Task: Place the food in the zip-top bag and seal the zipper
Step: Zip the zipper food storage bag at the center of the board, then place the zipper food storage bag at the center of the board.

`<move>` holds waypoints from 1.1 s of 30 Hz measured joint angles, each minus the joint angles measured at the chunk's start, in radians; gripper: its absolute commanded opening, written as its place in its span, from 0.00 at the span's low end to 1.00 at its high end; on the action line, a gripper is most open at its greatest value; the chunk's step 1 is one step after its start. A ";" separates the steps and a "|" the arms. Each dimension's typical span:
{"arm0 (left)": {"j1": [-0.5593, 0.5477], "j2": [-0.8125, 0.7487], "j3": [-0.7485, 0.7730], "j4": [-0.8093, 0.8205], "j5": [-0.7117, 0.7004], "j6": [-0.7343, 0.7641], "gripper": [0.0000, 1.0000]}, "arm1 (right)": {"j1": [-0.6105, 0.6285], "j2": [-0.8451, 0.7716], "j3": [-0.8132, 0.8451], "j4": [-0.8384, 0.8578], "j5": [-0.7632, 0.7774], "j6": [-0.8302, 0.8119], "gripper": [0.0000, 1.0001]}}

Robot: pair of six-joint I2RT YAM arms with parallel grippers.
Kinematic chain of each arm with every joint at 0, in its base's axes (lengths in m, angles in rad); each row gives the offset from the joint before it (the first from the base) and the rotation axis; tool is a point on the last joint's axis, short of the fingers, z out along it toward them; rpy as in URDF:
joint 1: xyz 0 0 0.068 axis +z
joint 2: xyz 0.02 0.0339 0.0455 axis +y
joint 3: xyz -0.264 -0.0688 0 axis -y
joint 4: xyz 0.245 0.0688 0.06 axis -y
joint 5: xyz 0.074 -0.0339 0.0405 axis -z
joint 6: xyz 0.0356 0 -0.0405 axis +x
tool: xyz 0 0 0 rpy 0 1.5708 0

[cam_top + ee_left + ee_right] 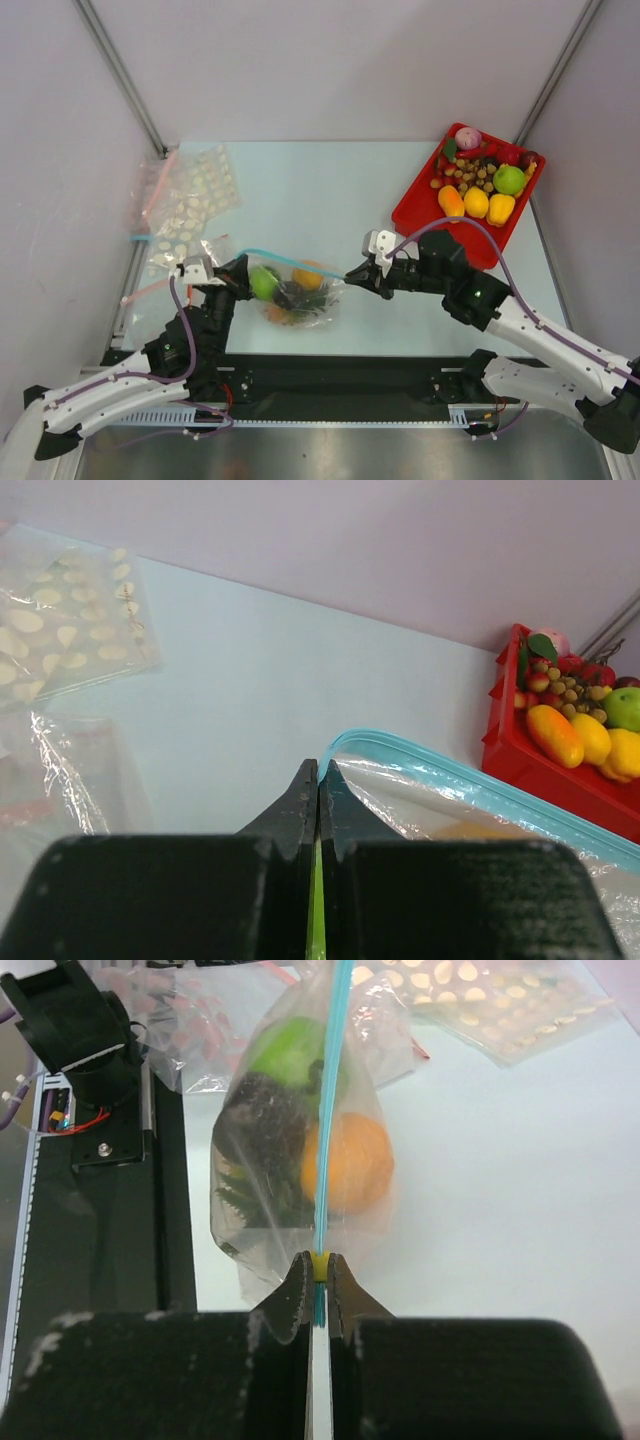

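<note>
As the clear, crinkly plastic zip-top bag (318, 300) is stretched between the arms near the pale table's (300, 190) front edge, its thin light-blue zipper (292, 259) is clamped at either end by the left gripper (241, 267) and right gripper (352, 275); the small plastic toy food (264, 283) is seen inside.

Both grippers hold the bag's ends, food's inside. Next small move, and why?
Probably lower the bag to the table and open the left gripper, then the right. The food is in the bag, both grippers pinch the strip's ends, and the strip is still held well above the table.
</note>
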 measured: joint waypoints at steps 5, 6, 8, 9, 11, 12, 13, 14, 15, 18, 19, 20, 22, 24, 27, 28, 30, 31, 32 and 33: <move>0.000 0.004 0.000 -0.003 -0.020 -0.018 0.00 | -0.037 -0.011 0.000 -0.012 0.011 0.031 0.00; 0.000 0.007 0.000 -0.003 -0.019 -0.021 0.00 | -0.043 -0.013 0.000 -0.012 0.011 0.035 0.00; 0.000 0.014 0.000 -0.003 -0.016 -0.024 0.00 | -0.052 -0.014 0.000 -0.012 0.010 0.044 0.00; 0.000 0.019 0.000 -0.002 -0.013 -0.024 0.00 | -0.056 -0.014 0.000 -0.014 0.010 0.049 0.00; 0.000 0.034 -0.003 0.013 -0.004 -0.021 0.02 | -0.061 -0.018 0.000 -0.020 0.010 0.053 0.00; 0.000 0.043 -0.004 0.022 0.003 -0.015 0.08 | -0.063 -0.022 0.000 -0.025 0.011 0.056 0.00; 0.002 0.054 -0.006 0.035 0.012 -0.006 0.12 | -0.067 -0.027 0.000 -0.032 0.011 0.061 0.00; 0.005 0.069 -0.009 0.050 0.021 0.002 0.15 | -0.072 -0.031 0.000 -0.039 0.013 0.066 0.00; 0.009 0.085 -0.009 0.062 0.027 0.008 0.21 | -0.078 -0.035 0.000 -0.043 0.016 0.073 0.00; 0.018 0.163 -0.006 0.084 0.038 0.022 0.47 | -0.105 -0.042 0.000 -0.049 0.032 0.102 0.00; 0.019 0.194 -0.002 0.084 0.043 0.032 0.58 | -0.120 -0.043 -0.001 -0.048 0.041 0.117 0.00; 0.020 0.222 0.003 0.085 0.051 0.032 0.64 | -0.137 -0.043 -0.002 -0.045 0.049 0.134 0.00; 0.020 0.271 0.015 0.086 0.068 0.034 0.81 | -0.184 -0.046 -0.016 -0.031 0.070 0.181 0.00; 0.021 0.321 0.038 0.083 0.086 0.031 0.90 | -0.241 -0.050 -0.036 -0.015 0.101 0.229 0.00; 0.021 0.381 0.082 0.062 0.103 0.027 0.93 | -0.352 -0.056 -0.077 0.017 0.165 0.321 0.00; 0.021 0.391 0.090 0.056 0.105 0.026 0.93 | -0.391 -0.059 -0.095 0.030 0.184 0.348 0.00; 0.021 0.392 0.097 0.048 0.106 0.023 0.93 | -0.453 -0.074 -0.134 0.055 0.225 0.393 0.00; 0.021 0.388 0.097 0.045 0.108 0.020 0.93 | -0.485 -0.089 -0.158 0.075 0.249 0.413 0.00; 0.021 0.384 0.097 0.042 0.109 0.019 0.93 | -0.511 -0.109 -0.185 0.095 0.274 0.430 0.00; 0.021 0.378 0.097 0.040 0.111 0.019 0.93 | -0.529 -0.133 -0.210 0.116 0.304 0.444 0.00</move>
